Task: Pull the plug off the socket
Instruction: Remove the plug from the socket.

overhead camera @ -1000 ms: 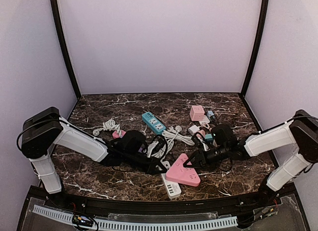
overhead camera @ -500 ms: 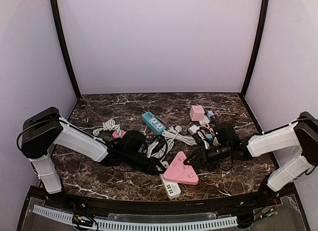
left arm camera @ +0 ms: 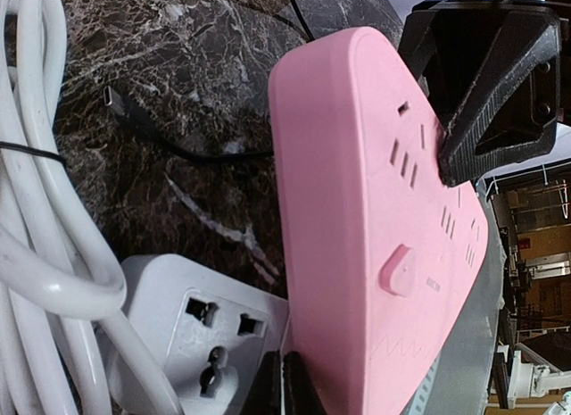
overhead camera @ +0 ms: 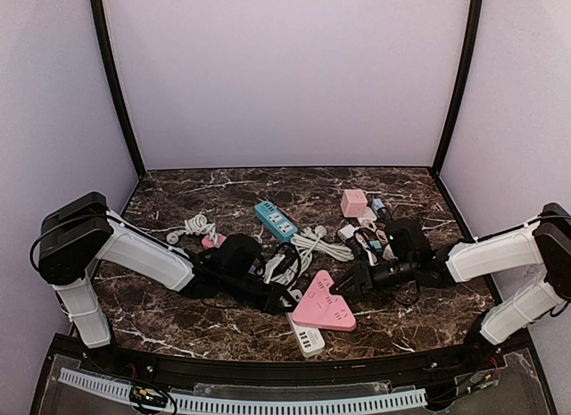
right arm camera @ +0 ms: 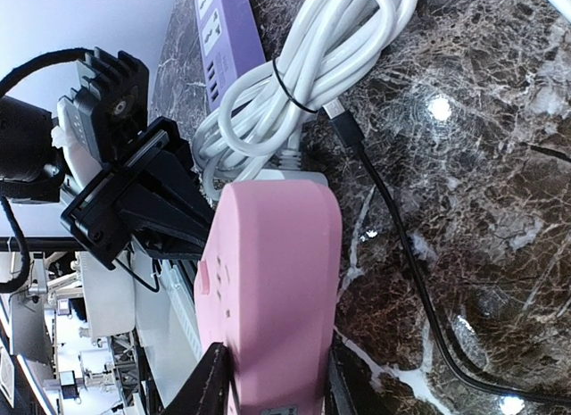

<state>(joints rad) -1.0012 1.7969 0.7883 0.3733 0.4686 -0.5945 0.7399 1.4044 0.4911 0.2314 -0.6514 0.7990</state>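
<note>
A pink triangular socket block (overhead camera: 323,310) (left arm camera: 375,219) (right arm camera: 272,281) lies tilted over the end of a white power strip (overhead camera: 306,335) (left arm camera: 205,326). My right gripper (overhead camera: 350,288) (right arm camera: 272,379) comes in from the right, with one finger against each side of the block's right edge. My left gripper (overhead camera: 287,301) (left arm camera: 285,384) is shut, its tips pressed together low between the white strip and the pink block. One outlet on the white strip stands free. A white plug shows behind the pink block, by the white cable.
A bundle of white cable (overhead camera: 308,244) (right arm camera: 303,85) lies just behind the strips. A black USB lead (right arm camera: 401,254) runs over the marble. Farther back are a teal strip (overhead camera: 276,220), a pink cube (overhead camera: 354,202), small adaptors (overhead camera: 361,236) and a purple strip (right arm camera: 223,40).
My right gripper's jaws have narrowed onto the pink block, and the block has shifted a little to the left. The left arm has stayed put.
</note>
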